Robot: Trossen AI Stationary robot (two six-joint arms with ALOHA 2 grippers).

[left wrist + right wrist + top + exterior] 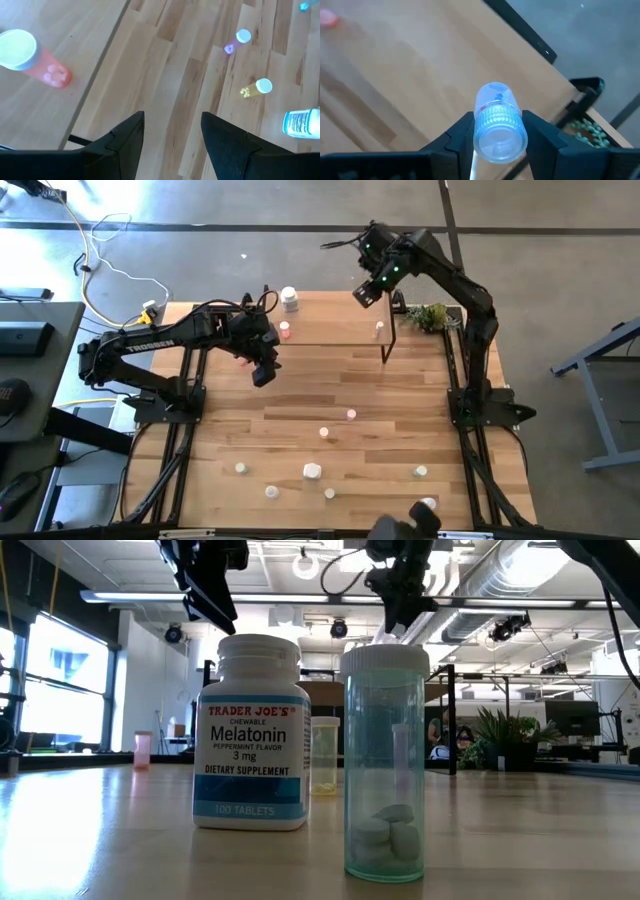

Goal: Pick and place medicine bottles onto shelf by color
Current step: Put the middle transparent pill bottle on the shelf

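Observation:
My right gripper [365,293] hangs above the far right corner of the shelf [330,325], shut on a small blue-tinted clear bottle [496,107]. On the shelf stand a white bottle [290,300], a pink bottle [30,57] and a tiny bottle [379,330]. My left gripper [172,135] is open and empty, hovering over the table just in front of the shelf's near left edge. Several more medicine bottles stand scattered on the near half of the table, among them a pink-capped one [350,415] and a green one [421,471]. My right gripper pinches the blue bottle between its two fingers at the ribbed cap end [485,127]. The fingers come from above, slanting down. The bottle is lifted clear of the shelf, its body pointing away below the fingers.
A small green plant [430,315] sits beside the shelf's right end. Right at the table's near edge stand a white Melatonin bottle [252,730] and a blue-green clear bottle [385,760]. Bare wood lies between the shelf and the scattered bottles.

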